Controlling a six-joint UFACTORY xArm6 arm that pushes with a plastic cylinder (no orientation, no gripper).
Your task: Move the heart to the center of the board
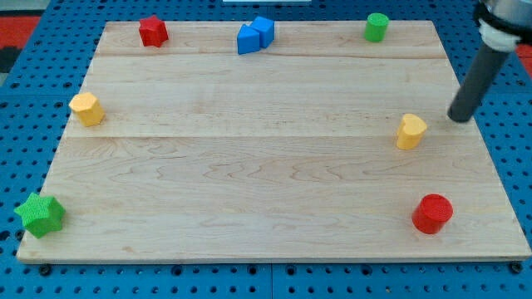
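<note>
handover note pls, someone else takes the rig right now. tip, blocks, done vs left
My tip is down at the board's right edge, just right of and slightly above the yellow heart, apart from it with a small gap.
The yellow heart sits in the right part of the wooden board, far from centre.
Done: nothing visible; the heart is not at centre.
Left: push the heart toward the view's left to the centre. The tip already stands on the correct side, and no block lies on that path.
Other blocks sit along the edges: red cylinder, green cylinder, blue block.
</note>
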